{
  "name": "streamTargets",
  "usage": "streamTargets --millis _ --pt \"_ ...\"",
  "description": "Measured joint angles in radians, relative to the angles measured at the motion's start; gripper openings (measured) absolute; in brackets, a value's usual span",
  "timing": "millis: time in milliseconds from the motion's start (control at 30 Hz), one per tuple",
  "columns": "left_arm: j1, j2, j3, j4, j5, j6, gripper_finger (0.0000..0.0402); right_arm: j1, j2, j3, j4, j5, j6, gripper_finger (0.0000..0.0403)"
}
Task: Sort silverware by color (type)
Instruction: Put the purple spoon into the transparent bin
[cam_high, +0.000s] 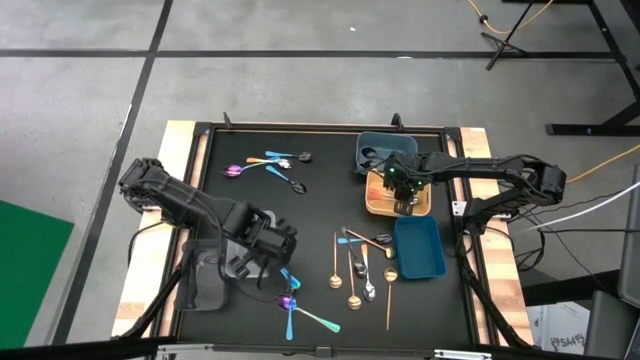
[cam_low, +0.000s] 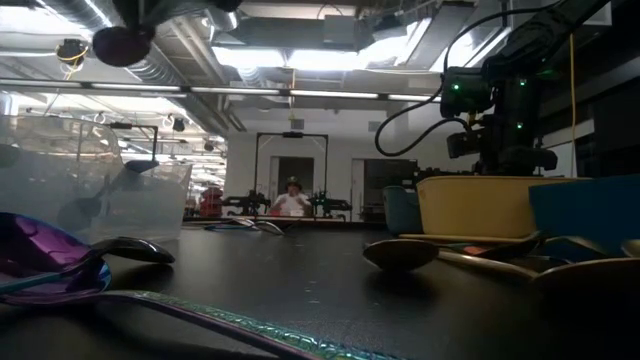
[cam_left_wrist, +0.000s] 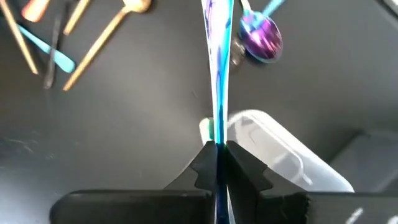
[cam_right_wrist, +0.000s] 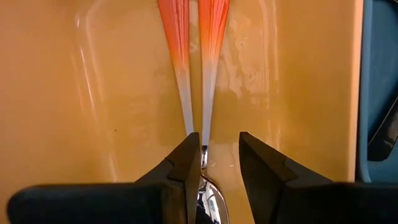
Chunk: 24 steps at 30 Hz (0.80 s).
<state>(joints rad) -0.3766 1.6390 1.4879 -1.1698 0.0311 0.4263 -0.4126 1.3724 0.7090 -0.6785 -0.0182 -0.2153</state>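
My left gripper (cam_high: 270, 245) (cam_left_wrist: 217, 148) hangs above the clear tray (cam_high: 212, 278) (cam_left_wrist: 273, 149) at the near left, shut on a thin iridescent teal-and-purple spoon (cam_left_wrist: 217, 74). Beyond it on the black mat lies a purple spoon (cam_left_wrist: 261, 37) (cam_high: 288, 300). My right gripper (cam_high: 403, 195) (cam_right_wrist: 214, 152) stands open inside the yellow tray (cam_high: 375, 203) (cam_right_wrist: 74, 93). An orange-and-silver spoon (cam_right_wrist: 179, 56) lies between its fingers, close against one finger (cam_right_wrist: 186, 162). A second orange strip beside it looks like the handle of another spoon in the tray. My left gripper pinches the iridescent spoon's handle (cam_left_wrist: 217, 134) between its two fingers, the flat of the handle seen edge-on. The fingers point steeply down and the handle runs on along their line. Its far end leaves the picture, so whether it is clear of the mat does not show. My right gripper: whether the finger touches the orange-and-silver spoon beside it, I cannot tell.
A bright blue tray (cam_high: 418, 248) lies near the yellow one and a dark blue tray (cam_high: 378, 150) beyond it. Several loose gold, silver and copper spoons (cam_high: 358, 262) lie mid-table. More spoons (cam_high: 272, 165) lie at the far left, and a teal one (cam_high: 318, 320) lies at the near edge.
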Motion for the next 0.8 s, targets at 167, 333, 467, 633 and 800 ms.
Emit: streamTargets --millis 167,333,467,633,800 --pt "-0.011 -0.010 -0.051 -0.020 0.006 -0.001 0.0016 0.000 0.000 0.000 0.000 0.000 0.000 0.0101" --pt "-0.011 -0.067 -0.188 0.048 0.013 -0.024 0.0016 0.000 0.000 0.000 0.001 0.000 0.000 0.0101" --pt "-0.009 -0.131 -0.267 0.129 0.013 -0.024 0.0016 0.000 0.000 0.000 0.000 0.000 0.000 0.0101" --pt "-0.007 -0.213 -0.364 0.250 0.013 -0.037 0.0016 0.000 0.000 0.000 0.003 0.000 0.000 0.0101" --pt "-0.007 -0.275 -0.475 0.364 0.006 -0.078 0.0016 0.000 0.000 0.000 0.005 0.000 0.000 0.0101"
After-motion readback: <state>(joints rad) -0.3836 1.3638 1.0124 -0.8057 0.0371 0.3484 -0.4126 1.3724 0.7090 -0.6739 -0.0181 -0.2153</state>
